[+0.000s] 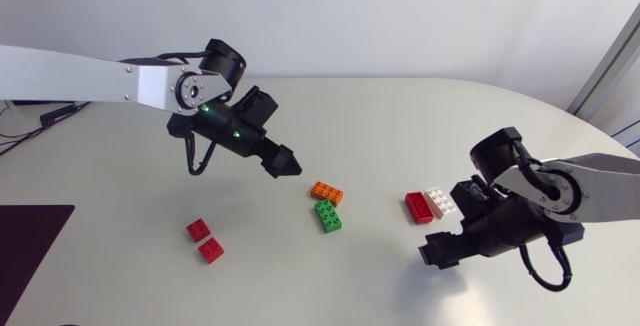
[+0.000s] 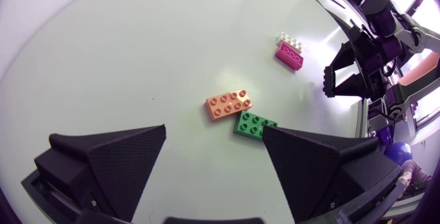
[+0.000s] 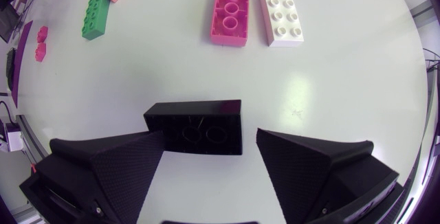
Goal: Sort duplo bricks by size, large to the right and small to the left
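Observation:
A black large brick (image 3: 196, 126) lies studs-down on the table between the fingers of my right gripper (image 3: 210, 135). It rests against one finger and a gap shows at the other, so the gripper is open. Just ahead of it lie a red large brick (image 1: 419, 207), studs-down, and a white large brick (image 1: 440, 201), side by side. An orange brick (image 1: 327, 192) and a green brick (image 1: 328, 216) lie at mid-table. My left gripper (image 1: 285, 161) hangs open above the table beside them, holding nothing. Two small red bricks (image 1: 204, 239) lie at the front left.
A dark purple mat (image 1: 30, 256) covers the table's front left corner. My right arm (image 1: 560, 191) comes in low over the right edge. Bare white tabletop (image 1: 400, 116) stretches behind the bricks.

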### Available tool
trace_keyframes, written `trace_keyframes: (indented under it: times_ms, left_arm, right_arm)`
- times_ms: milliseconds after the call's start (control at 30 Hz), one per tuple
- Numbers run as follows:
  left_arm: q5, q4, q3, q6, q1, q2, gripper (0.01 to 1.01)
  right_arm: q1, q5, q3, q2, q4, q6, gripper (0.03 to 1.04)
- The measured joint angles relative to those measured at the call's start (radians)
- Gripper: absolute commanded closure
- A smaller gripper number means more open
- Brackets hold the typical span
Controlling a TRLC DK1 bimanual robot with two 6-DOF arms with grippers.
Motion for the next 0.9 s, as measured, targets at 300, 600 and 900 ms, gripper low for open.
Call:
trace_keyframes:
  times_ms: [300, 600, 900]
  left_arm:
    - [0.076, -0.058, 0.013, -0.016, -0.066, -0.007, 0.052]
    - [0.061, 0.048, -0.004, -0.003, -0.271, -0.031, 0.052]
    - [-0.233, 0.363, -0.252, 0.001, -0.45, -0.173, 0.054]
  right_arm:
    - [0.029, -0.083, 0.06, -0.035, -0.08, -0.004, 0.06]
    - [-0.01, -0.398, 0.233, 0.009, -0.165, 0.009, 0.06]
    - [-0.1, -0.677, 0.369, 0.193, -0.301, 0.008, 0.06]
